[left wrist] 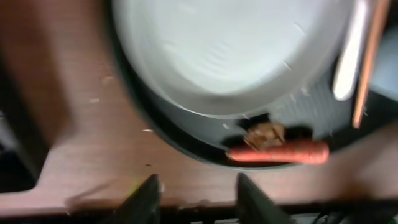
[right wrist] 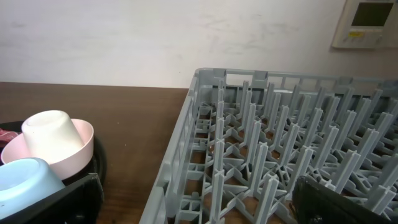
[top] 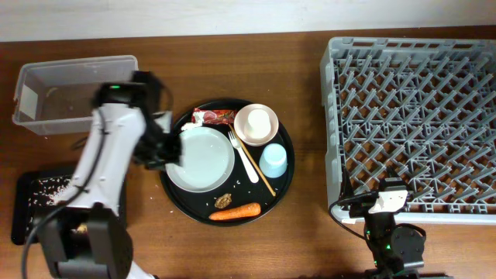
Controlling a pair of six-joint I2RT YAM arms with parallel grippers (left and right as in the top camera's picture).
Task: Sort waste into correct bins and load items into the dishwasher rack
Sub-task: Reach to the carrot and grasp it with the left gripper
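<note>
The pale grey plate (top: 203, 159) lies bare on the round black tray (top: 180, 203). My left gripper (top: 170, 149) hovers at its left edge. In the left wrist view this gripper (left wrist: 198, 199) is open over bare wood, and the plate (left wrist: 236, 50) lies beyond it, not touched. The tray also holds a carrot (top: 235, 211), a brown chunk (top: 223, 201), a red wrapper (top: 213, 116), a fork (top: 244, 155), chopsticks (top: 254, 169), a light blue cup (top: 273, 160) and a white cup (top: 260, 122) inside the pinkish bowl (top: 243, 132). My right gripper (right wrist: 199, 205) stands open at the rack's (top: 415, 124) front edge.
The clear tub (top: 74, 93) stands at the back left. The shallow black tray (top: 27, 225) lies at the front left with scattered rice (top: 46, 190) in it. The left arm reaches over the table between them. The rack (right wrist: 267, 143) fills the right side.
</note>
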